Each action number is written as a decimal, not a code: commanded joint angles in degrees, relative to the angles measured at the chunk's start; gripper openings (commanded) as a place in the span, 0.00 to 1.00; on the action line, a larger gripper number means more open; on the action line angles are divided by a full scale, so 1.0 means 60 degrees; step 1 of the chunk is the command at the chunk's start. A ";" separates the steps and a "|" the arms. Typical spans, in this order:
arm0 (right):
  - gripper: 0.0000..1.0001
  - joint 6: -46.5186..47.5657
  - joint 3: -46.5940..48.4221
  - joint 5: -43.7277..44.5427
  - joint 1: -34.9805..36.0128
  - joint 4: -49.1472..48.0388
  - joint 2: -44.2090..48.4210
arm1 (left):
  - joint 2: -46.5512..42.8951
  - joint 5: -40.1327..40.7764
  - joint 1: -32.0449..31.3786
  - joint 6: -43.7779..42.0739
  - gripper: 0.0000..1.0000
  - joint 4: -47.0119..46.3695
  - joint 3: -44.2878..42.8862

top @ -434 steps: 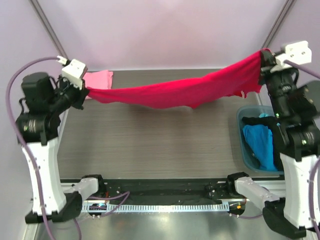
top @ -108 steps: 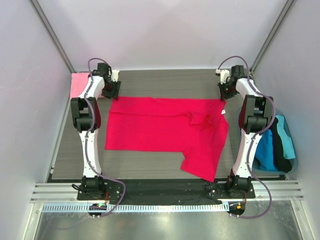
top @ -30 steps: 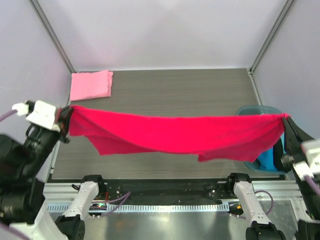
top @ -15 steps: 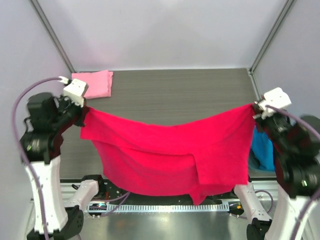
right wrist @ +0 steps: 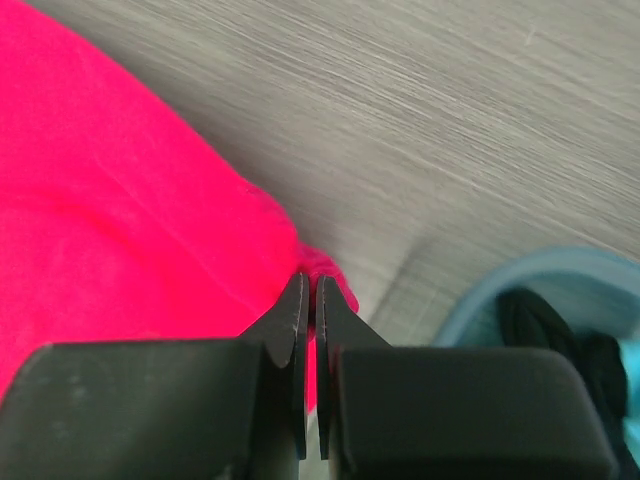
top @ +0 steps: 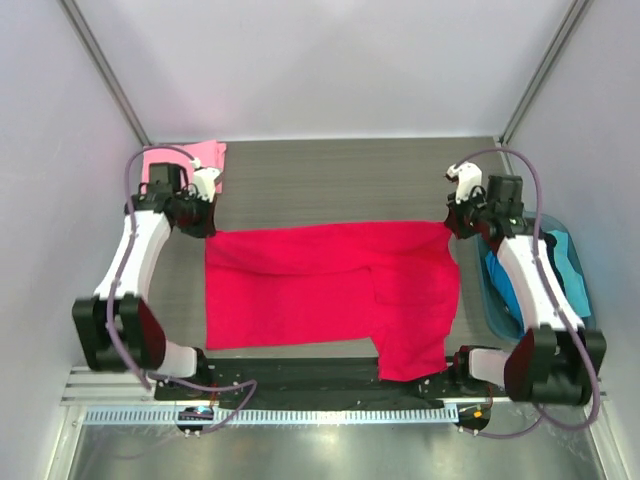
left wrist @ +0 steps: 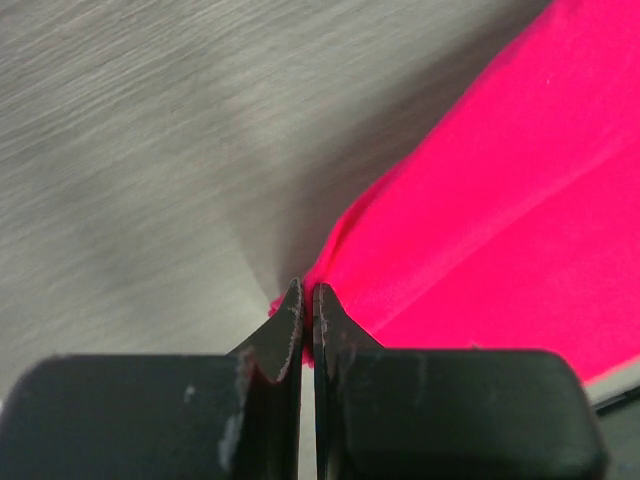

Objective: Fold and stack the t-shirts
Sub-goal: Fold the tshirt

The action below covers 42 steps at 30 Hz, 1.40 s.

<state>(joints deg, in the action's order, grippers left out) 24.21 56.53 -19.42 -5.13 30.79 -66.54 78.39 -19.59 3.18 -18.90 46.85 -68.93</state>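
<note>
**Crimson tee being laid down, both far corners pinched**

From the top camera, the crimson t-shirt (top: pixel 320 285) is held spread over the table (top: pixel 330 180). The left gripper (top: pixel 203 222) is at its far-left corner and the right gripper (top: pixel 455 222) at its far-right. The far edge runs fairly straight between them. The near side is uneven, though: a flap on the right reaches down past the table's near edge. The pink t-shirt (top: pixel 210 152) sits in the far-left corner, well apart, and the blue bin (top: pixel 487 290) of other clothes is just beside the right arm.

On the left wrist, the fingers are closed to a sliver, with a peak of crimson cloth nipped between the tips well above the wood.

The right wrist shows the same thing — jaws all but shut on a small bunch of the corner, with the bin's rim close by.

My read is that this is the lay-down before the first fold. To do it well, both corners should go flat on the table with the far edge taut, and the jaws should open together so neither side drags. That hanging flap wants pulling back onto the table before any fold — otherwise the fold comes out crooked.
</note>
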 commanded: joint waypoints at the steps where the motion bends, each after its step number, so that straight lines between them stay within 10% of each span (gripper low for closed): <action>1: 0.01 -0.0211 0.0041 0.0218 0.0107 -0.2636 -0.1193 | 0.1199 0.0042 0.0071 0.0087 0.00 -0.1523 -0.0552; 32: 0.01 0.0829 0.6732 0.1918 0.0136 -0.4076 -0.9840 | 0.8687 0.0892 -0.0119 0.1187 0.01 -0.2345 -0.7291; 42: 0.01 0.0624 0.8140 0.2297 0.0136 -0.4105 -1.1057 | 0.9318 0.1756 -0.0442 0.1142 0.18 -0.2696 -0.8358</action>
<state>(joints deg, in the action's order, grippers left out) 28.42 101.60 -8.29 -4.23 8.99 -132.40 133.58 -11.88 0.67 -12.12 33.50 -115.22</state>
